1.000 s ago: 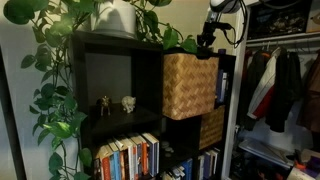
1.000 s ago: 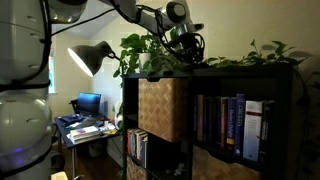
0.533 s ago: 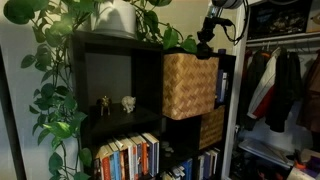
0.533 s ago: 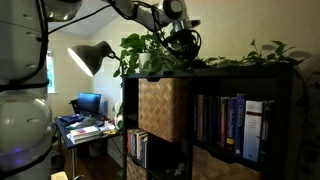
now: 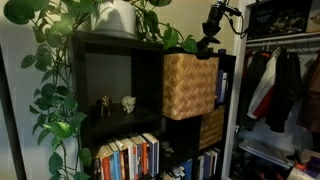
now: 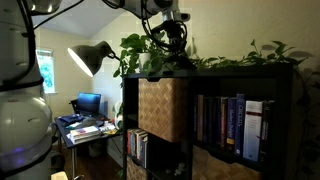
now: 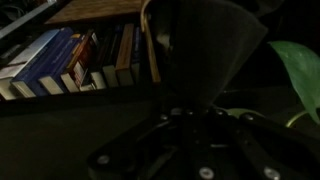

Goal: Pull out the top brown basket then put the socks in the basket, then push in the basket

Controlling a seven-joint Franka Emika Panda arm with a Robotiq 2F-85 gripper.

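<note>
The step in hand is judged to be the sock pickup. The top brown basket [image 5: 189,86] is sitting forward of its cubby, so the pull-out appears done.

In an exterior view, the trailing plant [image 5: 50,62] is hanging down the left side of the shelf unit [image 5: 120,42]. To its right, the basket is projecting from the upper middle cubby. Above the basket's rear right corner, the gripper [image 5: 208,44] is hovering just over the shelf top. It is pointing downward with its jaws closed almost fully.

In the wrist view, a dark shape is sitting to the right of the books [image 7: 60,62]. Whether it is the socks held in the jaws cannot be told.

The next move calls for bringing the gripper forward, clear of the shelf edge, over the basket's open top before the jaws are released.
</note>
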